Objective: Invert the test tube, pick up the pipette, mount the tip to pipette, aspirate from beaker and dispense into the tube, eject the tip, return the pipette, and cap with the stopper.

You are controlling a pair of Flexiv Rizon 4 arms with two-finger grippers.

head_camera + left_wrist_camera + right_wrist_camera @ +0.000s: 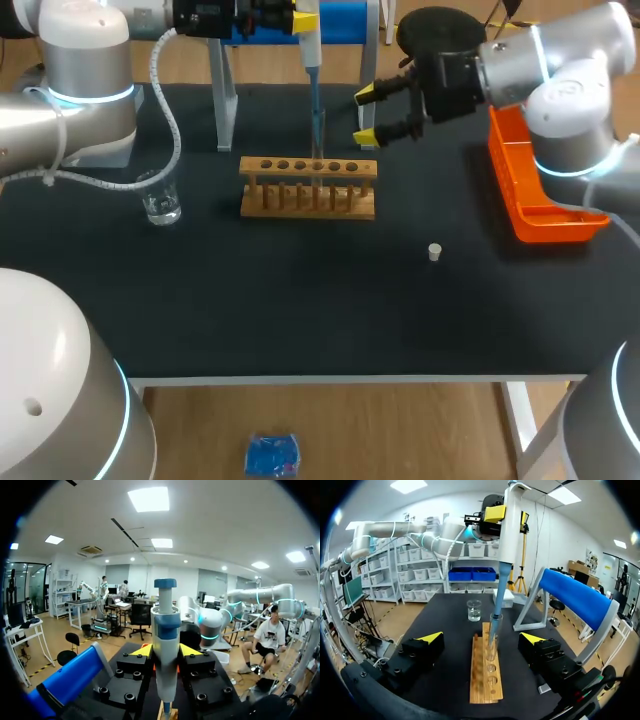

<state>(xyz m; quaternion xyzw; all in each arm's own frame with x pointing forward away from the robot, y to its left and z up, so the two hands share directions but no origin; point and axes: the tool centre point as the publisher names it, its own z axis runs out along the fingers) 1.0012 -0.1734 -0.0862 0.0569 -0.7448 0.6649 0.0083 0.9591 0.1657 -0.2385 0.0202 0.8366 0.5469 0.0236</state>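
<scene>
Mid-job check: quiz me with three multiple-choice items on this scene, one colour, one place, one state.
1. The tray is: A green; B orange; C white.
2. The stopper lies: A in the tray; B on the table, right of the rack; C on the rack.
3. The right gripper is: A shut on the stopper; B open, empty; C shut on the rack.
Key: 1 B, its walls show orange; 2 B, it stands alone on the dark table; 3 B, its yellow tips stand apart with nothing between.
</scene>
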